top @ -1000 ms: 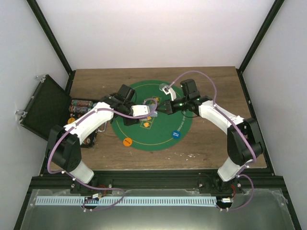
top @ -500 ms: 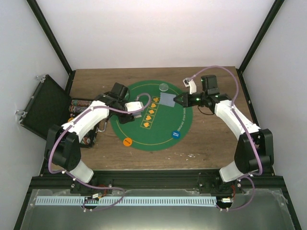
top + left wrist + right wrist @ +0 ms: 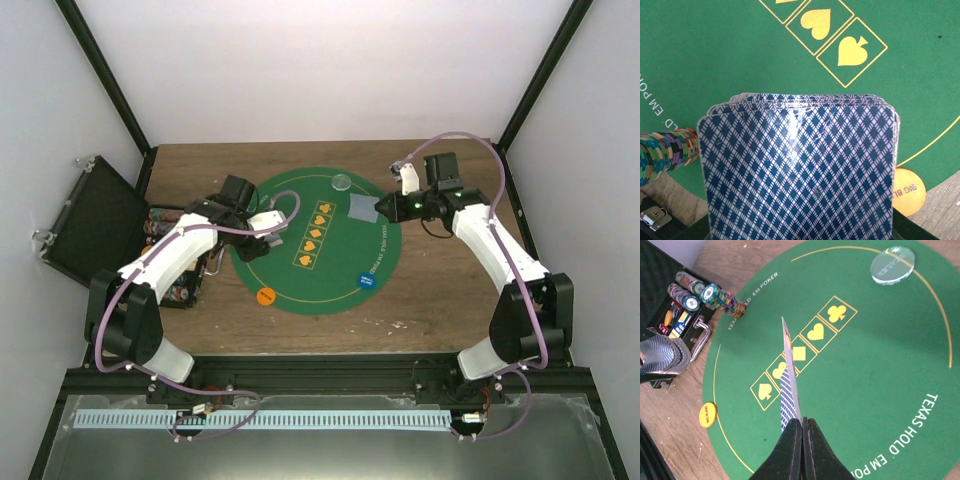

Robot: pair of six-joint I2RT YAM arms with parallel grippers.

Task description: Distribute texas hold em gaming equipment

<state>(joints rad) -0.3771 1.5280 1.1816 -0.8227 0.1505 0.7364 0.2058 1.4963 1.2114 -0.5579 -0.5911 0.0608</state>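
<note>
Your right gripper (image 3: 802, 421) pinches one card (image 3: 788, 390) edge-on over the green mat (image 3: 330, 285) at its 2 o'clock. Your left gripper (image 3: 262, 228) clamps the deck (image 3: 800, 170) at the mat's 9 o'clock edge.

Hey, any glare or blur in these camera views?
Left wrist view: a pale glare streak crosses the deck of cards filling the lower frame. Right wrist view: the right pincer, shut on one card, looks dark and soft near the lens, while the green mat is sharp. Top view: even light, faint shadows.
</note>
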